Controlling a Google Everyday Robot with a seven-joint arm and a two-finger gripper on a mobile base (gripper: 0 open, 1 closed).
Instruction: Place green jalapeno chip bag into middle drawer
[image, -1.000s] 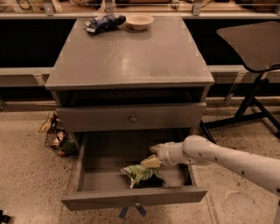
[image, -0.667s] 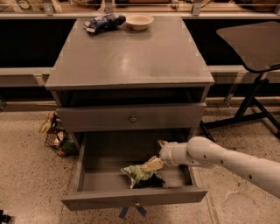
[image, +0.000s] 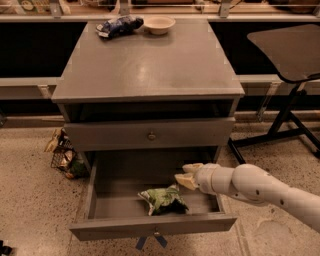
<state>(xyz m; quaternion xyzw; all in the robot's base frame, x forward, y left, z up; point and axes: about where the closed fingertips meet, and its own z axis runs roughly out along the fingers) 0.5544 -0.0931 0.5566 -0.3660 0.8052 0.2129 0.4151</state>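
Observation:
The green jalapeno chip bag (image: 162, 199) lies crumpled on the floor of the open middle drawer (image: 100, 200), near its front centre. The drawer is pulled out, with a small knob and blue tape strips (image: 152, 241) at its front edge. My gripper (image: 186, 174) is on a white arm that reaches in from the right. It hovers over the right part of the drawer, just up and to the right of the bag and apart from it. Its beige fingers (image: 192, 167) are spread and hold nothing.
The grey cabinet top (image: 150, 65) carries a dark blue snack bag (image: 119, 26) and a beige bowl (image: 159, 24) at the back. A shut knobbed drawer front (image: 151, 135) sits above the open drawer. A wire basket (image: 64, 157) stands on the floor left, a black stand (image: 287, 50) right.
My gripper has drawn back up and to the right, away from the green bag. The bag stays lying in the drawer.

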